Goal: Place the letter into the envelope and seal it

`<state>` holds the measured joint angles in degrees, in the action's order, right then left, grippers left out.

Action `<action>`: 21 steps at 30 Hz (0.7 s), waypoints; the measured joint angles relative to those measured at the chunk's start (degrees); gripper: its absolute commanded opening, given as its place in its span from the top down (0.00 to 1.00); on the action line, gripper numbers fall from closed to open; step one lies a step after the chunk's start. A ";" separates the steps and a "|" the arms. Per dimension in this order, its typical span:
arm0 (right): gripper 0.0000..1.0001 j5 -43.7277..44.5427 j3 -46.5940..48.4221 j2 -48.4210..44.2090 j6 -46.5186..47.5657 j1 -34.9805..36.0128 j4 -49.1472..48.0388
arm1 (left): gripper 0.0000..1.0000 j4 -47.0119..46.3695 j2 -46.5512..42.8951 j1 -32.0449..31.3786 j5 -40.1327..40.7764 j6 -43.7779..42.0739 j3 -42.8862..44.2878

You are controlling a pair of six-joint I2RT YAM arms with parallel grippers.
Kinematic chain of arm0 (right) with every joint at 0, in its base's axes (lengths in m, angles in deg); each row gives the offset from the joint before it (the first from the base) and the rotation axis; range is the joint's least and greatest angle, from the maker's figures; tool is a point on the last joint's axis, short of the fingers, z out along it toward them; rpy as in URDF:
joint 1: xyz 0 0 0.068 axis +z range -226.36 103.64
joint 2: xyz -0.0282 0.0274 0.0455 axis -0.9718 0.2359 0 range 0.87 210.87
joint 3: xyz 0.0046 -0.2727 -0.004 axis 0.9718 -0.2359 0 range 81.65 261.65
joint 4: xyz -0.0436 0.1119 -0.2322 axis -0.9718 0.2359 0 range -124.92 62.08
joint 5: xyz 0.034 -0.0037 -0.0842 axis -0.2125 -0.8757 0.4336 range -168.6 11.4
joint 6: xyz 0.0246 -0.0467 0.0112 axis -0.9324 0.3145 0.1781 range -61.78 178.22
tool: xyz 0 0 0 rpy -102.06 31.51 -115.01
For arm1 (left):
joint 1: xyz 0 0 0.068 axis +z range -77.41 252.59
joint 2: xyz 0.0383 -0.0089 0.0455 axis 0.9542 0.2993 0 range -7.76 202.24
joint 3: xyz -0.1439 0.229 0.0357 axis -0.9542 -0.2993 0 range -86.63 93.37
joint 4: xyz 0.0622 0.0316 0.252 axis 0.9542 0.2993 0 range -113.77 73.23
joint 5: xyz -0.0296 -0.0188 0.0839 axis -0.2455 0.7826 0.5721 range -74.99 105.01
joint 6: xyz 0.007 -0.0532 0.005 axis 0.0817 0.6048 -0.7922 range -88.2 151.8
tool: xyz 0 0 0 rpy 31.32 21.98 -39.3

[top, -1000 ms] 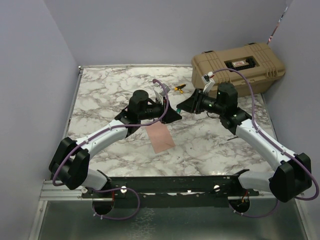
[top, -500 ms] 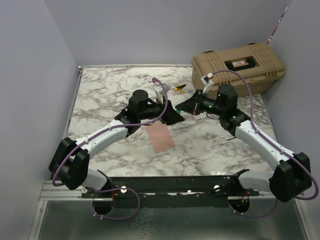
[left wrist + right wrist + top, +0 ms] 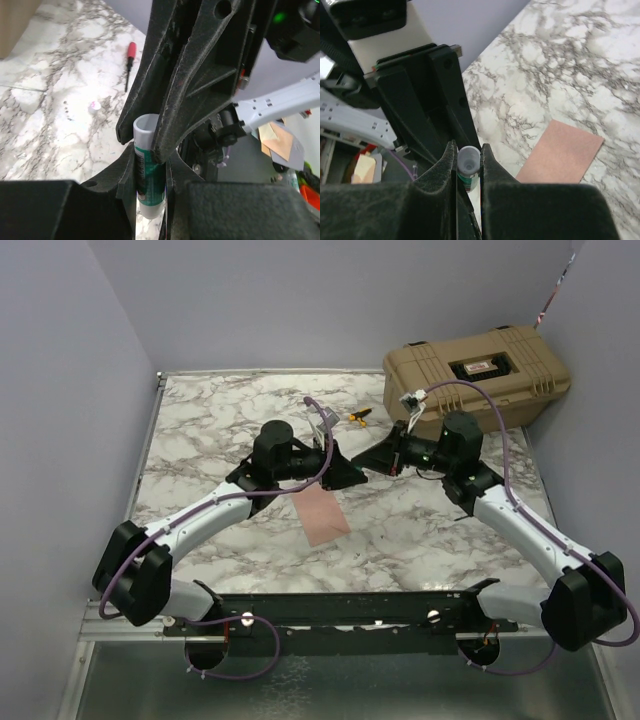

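Observation:
A green-and-white glue stick hangs in the air between both grippers. My left gripper is shut on its body. My right gripper is shut on its grey-white capped end. The two grippers meet tip to tip, left and right, above the marble table. One salmon-tan rectangular paper lies flat just in front of them, also in the right wrist view. No flap shows on it, and its far end is hidden under the left gripper. I cannot tell whether it is the letter or the envelope.
A tan hard case stands at the back right. A small screwdriver lies beside it, red-handled in the left wrist view. Grey walls close in the table on the left, back and right.
The grippers stay tip to tip over the paper. The left arm's elbow has swung slightly to the left and the right wrist has edged a little right.

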<state>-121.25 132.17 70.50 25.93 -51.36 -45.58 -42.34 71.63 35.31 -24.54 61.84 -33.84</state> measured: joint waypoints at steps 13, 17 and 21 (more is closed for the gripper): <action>0.38 -18.29 5.31 -1.20 15.50 -0.22 4.85 | 1.00 -1.51 -5.05 -0.74 -10.36 -3.96 -1.18; 0.30 -2.89 5.22 -1.95 7.02 0.11 5.62 | 1.00 -2.10 -5.05 -0.33 -2.32 -3.50 -1.73; 0.29 9.01 3.69 -2.03 -3.58 0.50 4.50 | 1.00 -2.38 -5.05 -0.22 7.06 -2.67 -2.89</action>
<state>-112.25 135.87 68.47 22.34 -50.86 -41.07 -44.72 66.58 35.09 -17.48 59.18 -36.72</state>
